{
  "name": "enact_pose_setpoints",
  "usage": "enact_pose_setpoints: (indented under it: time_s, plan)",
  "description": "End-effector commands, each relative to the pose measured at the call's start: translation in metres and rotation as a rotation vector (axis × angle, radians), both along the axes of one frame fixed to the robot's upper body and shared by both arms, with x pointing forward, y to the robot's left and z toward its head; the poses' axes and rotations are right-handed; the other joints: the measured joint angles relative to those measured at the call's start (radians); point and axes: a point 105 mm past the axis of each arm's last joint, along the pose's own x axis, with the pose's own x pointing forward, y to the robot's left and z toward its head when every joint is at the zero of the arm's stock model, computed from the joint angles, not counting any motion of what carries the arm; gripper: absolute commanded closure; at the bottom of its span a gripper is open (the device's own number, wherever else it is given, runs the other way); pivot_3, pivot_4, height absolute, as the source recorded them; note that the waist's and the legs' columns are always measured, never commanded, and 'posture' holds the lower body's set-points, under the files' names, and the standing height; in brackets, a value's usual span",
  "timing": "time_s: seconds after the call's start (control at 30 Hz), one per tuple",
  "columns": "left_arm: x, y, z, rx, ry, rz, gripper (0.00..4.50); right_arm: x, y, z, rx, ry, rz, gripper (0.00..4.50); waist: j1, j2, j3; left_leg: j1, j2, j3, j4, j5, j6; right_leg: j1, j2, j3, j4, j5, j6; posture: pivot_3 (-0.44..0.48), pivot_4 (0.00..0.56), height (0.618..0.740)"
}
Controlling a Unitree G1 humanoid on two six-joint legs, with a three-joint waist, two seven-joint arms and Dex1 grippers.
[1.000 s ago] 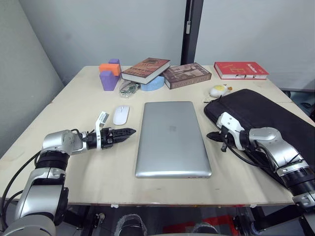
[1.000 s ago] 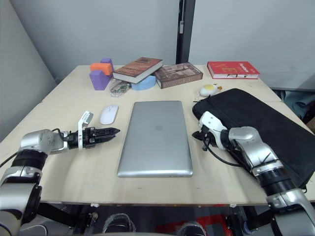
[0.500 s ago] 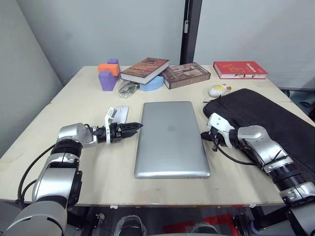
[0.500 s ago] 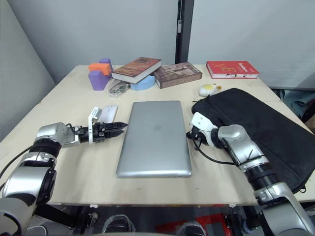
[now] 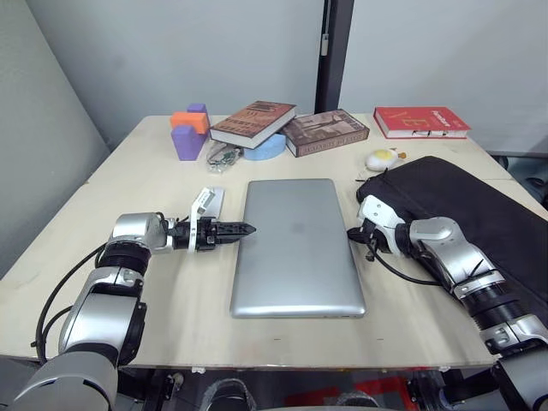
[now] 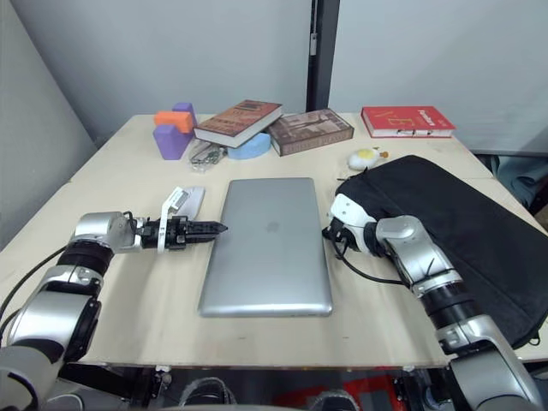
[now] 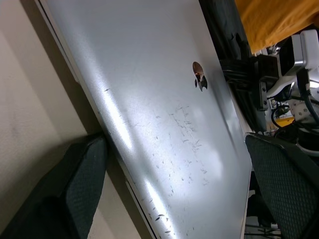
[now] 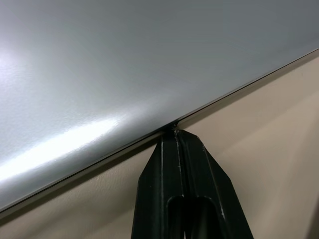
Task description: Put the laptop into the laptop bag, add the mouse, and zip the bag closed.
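The silver laptop point(image 5: 298, 248) lies shut and flat in the middle of the table. My left gripper point(image 5: 244, 229) is open at its left edge; in the left wrist view the fingers point(image 7: 75, 189) stand wide apart with the lid's edge between them. My right gripper point(image 8: 173, 132) is shut, its tips touching the laptop's right edge point(image 5: 351, 233). The black laptop bag point(image 5: 462, 205) lies flat to the right, under my right arm. The white mouse point(image 6: 194, 198) sits just beyond the left gripper, partly covered by the wrist's white tag.
A white-and-yellow plush toy point(image 5: 381, 159) lies at the bag's far corner. Two books point(image 5: 253, 122) point(image 5: 325, 131), a red book point(image 5: 419, 121), purple and orange blocks point(image 5: 188, 133) and a blue ring point(image 5: 265, 147) line the table's far side.
My left gripper has slid right to the laptop's left edge. My right gripper has moved left until it touches the right edge. The view has shifted a little.
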Motion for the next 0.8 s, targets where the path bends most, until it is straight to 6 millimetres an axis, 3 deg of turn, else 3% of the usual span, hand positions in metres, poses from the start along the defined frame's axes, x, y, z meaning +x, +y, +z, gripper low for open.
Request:
enact_pose_setpoints:
  time_s: [0.03,0.17,0.3,0.67,0.73,0.8]
  plan:
    - [-0.032,-0.026,-0.049,0.027,0.241,-0.074,0.00,0.001,0.018,0.019,0.042,-0.065,0.064,4.45,0.001,0.000,0.000,0.000,0.000,0.000,-0.001,0.000,0.000,0.000,0.000,0.000,-0.001,0.000,0.000,0.000,0.150,0.740]
    - [-0.019,-0.038,-0.015,-0.071,0.160,-0.084,0.00,0.002,0.020,0.022,0.049,-0.070,0.068,4.45,0.002,0.000,0.000,0.000,0.000,0.000,-0.002,0.000,0.000,0.000,0.000,-0.001,-0.003,0.000,0.000,0.000,0.150,0.740]
    - [-0.018,-0.038,-0.010,-0.073,0.150,-0.081,0.00,0.003,0.021,0.023,0.052,-0.073,0.071,4.45,-0.003,-0.002,0.002,-0.001,0.000,-0.001,-0.003,0.000,0.000,-0.001,0.000,-0.003,-0.003,0.000,0.000,0.000,0.150,0.740]
    - [-0.010,-0.028,0.014,-0.117,0.125,-0.040,3.66,0.007,0.019,0.025,0.050,-0.077,0.064,4.50,-0.011,-0.010,0.011,-0.004,0.002,-0.004,-0.009,0.002,-0.002,-0.002,0.002,-0.009,-0.009,0.004,0.008,0.000,0.150,0.740]
    - [-0.008,-0.025,0.019,-0.114,0.114,-0.034,4.05,0.008,0.018,0.025,0.048,-0.078,0.063,4.50,-0.010,-0.011,0.012,-0.004,0.002,-0.004,-0.010,0.002,-0.002,-0.002,0.002,-0.009,-0.009,0.004,0.008,0.000,0.150,0.740]
    - [-0.006,-0.022,0.024,-0.113,0.106,-0.030,4.09,0.008,0.017,0.026,0.046,-0.081,0.061,4.50,-0.009,-0.011,0.014,-0.004,0.003,-0.005,-0.010,0.003,-0.001,-0.002,0.002,-0.010,-0.009,0.004,0.007,0.000,0.150,0.740]
